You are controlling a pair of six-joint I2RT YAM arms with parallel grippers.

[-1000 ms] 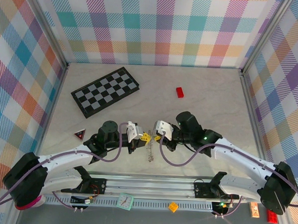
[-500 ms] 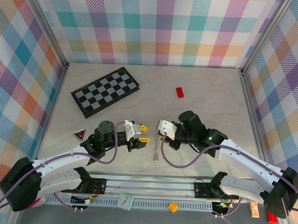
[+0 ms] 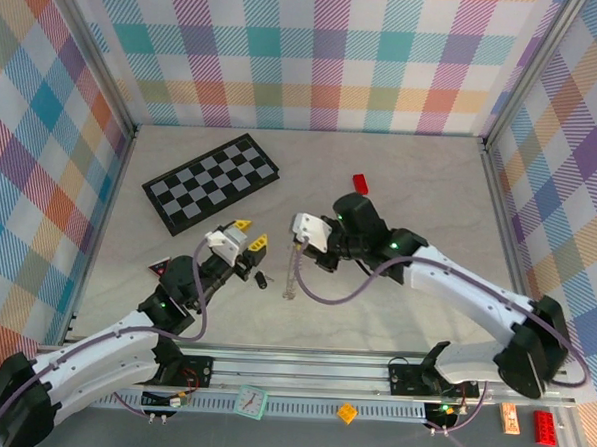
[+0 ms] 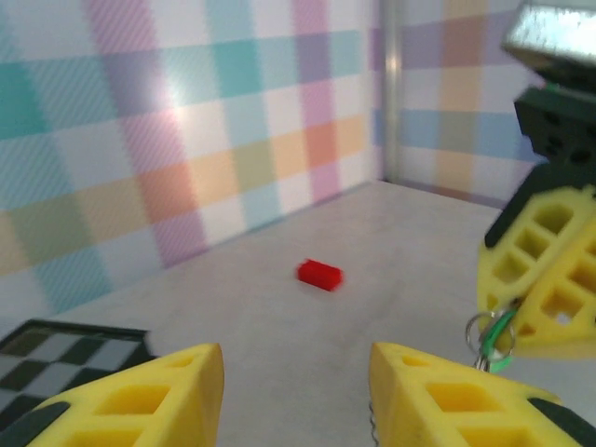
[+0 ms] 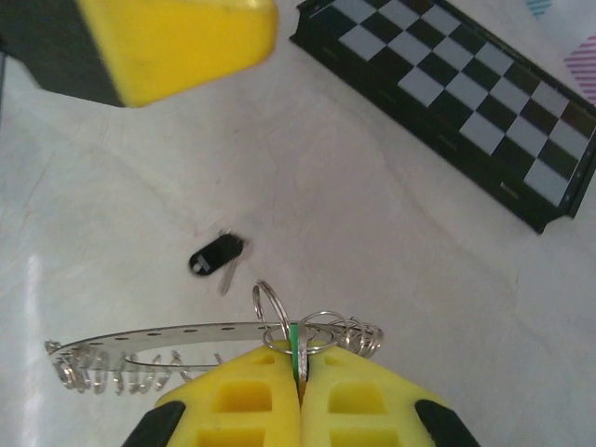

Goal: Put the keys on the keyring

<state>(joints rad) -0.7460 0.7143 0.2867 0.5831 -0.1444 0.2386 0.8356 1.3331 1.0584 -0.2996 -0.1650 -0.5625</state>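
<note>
Seen from above, the left claw (image 3: 251, 234) has its yellow fingers apart and holds nothing. Half a second ago it sat just beside the right claw (image 3: 299, 250); it has since drawn back toward the chessboard (image 3: 211, 182). The right claw has also shifted, up the tabletop (image 3: 431, 180) toward the red block (image 3: 361, 184). It is clamped, with the keyring (image 3: 292, 275) hanging beneath it. The black key (image 3: 263, 279) now lies on the tabletop between the two claws, near the keyring and free of both. In the left wrist view the two yellow fingers stand wide apart with bare tabletop between them, and the red block lies farther off. Both fingers of the right claw show at the right edge, with a small wire ring and the green key (image 4: 501, 331) dangling below them. In the right wrist view the fingertips are pressed together on the green key. The keyring stretches edge-on across the tips, with small wire rings bunched around it. The black key lies beyond, apart from the keyring.
</note>
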